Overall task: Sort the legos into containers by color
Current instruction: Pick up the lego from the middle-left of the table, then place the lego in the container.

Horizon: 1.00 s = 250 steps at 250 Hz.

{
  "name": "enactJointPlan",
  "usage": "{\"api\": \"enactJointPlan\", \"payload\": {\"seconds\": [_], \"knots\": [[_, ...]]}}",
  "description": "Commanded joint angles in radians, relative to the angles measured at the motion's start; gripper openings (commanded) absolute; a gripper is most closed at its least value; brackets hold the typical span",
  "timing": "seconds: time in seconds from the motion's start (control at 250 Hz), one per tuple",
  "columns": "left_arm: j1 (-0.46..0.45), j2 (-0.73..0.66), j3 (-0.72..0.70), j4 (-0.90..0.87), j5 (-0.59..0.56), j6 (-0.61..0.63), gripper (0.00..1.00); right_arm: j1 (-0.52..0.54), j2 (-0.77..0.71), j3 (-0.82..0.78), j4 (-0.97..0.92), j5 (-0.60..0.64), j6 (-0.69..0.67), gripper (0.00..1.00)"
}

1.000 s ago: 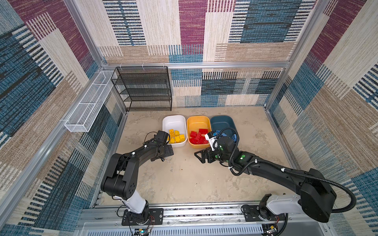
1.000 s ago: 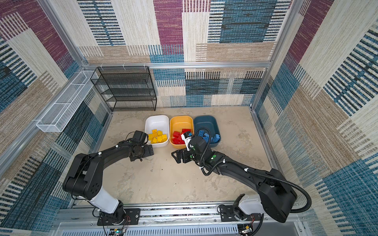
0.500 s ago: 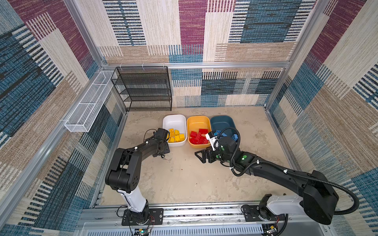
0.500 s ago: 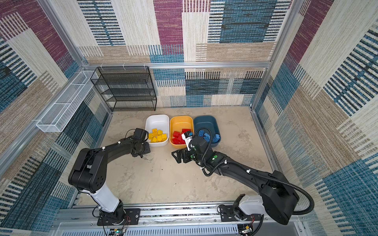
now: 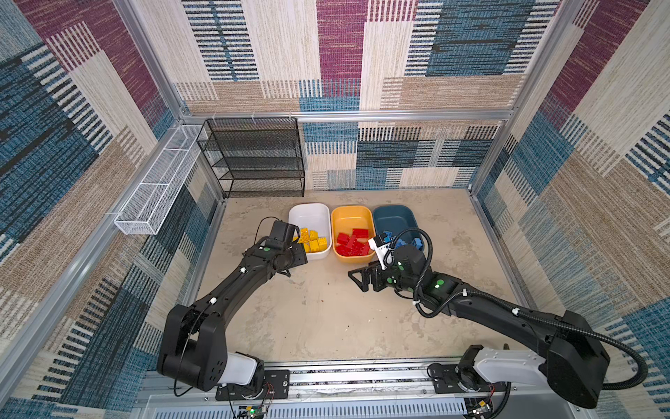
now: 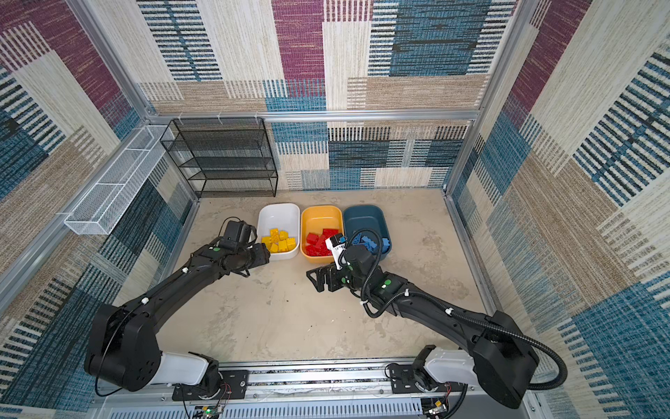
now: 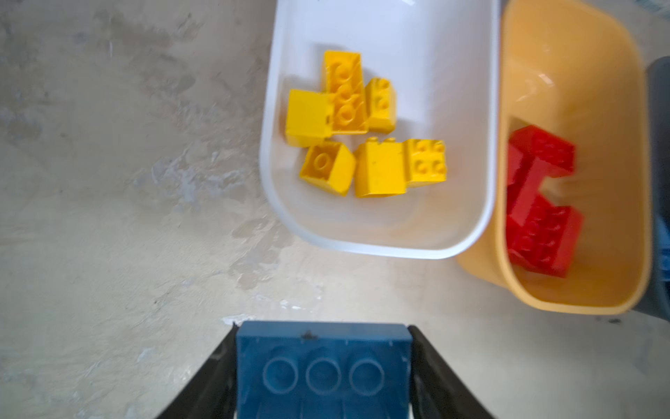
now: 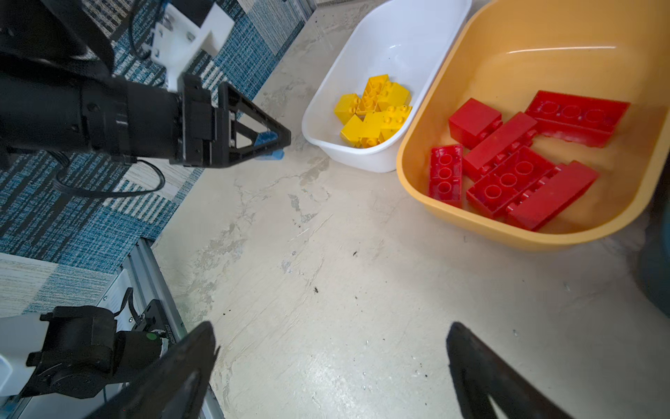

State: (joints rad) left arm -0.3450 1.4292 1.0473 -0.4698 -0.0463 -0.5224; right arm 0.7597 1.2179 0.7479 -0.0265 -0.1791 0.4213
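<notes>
1. Three shallow rounded plastic tubs stand side by side at the far middle of the beige bench (image 5: 326, 319): a white tub (image 5: 311, 212) on the left, a yellow-orange tub (image 5: 351, 212) in the middle and a dark teal tub (image 5: 395, 214) on the right.
2. The yellow studded bricks (image 5: 312, 241) lie in the white tub, the red bricks (image 5: 353, 242) in the yellow-orange tub and the light blue bricks (image 5: 402, 241) in the dark teal tub.
3. The left gripper (image 8: 272, 143) clamps a blue studded brick (image 7: 322, 366) just beside the white tub's near left corner.
4. The right gripper (image 5: 357, 281) is spread wide with nothing in it, near the yellow-orange tub's near end.
</notes>
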Motion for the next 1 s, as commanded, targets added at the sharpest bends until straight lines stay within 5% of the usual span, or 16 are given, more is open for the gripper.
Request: {"api": "enactJointPlan", "payload": {"seconds": [0.0,0.388,0.68,0.924,0.996], "knots": [[-0.072,0.069,0.146,-0.07,0.039,0.048,0.51,-0.017,-0.053,-0.025,0.028,0.03,0.005,1.0],[-0.33,0.618,0.861,-0.172,0.088,0.071,0.5,-0.132,-0.334,-0.143,-0.096,0.048,-0.028,1.0],[-0.396,1.08,1.483,-0.351,0.152,0.025,0.5,-0.138,-0.42,-0.188,-0.152,0.057,-0.012,1.0],[-0.396,1.133,1.542,-0.333,0.143,0.016,0.54,-0.138,-0.437,-0.175,-0.165,0.066,-0.022,1.0],[-0.396,1.122,1.547,-0.328,0.134,0.029,0.7,-0.138,-0.44,-0.165,-0.168,0.071,-0.024,1.0]]}}
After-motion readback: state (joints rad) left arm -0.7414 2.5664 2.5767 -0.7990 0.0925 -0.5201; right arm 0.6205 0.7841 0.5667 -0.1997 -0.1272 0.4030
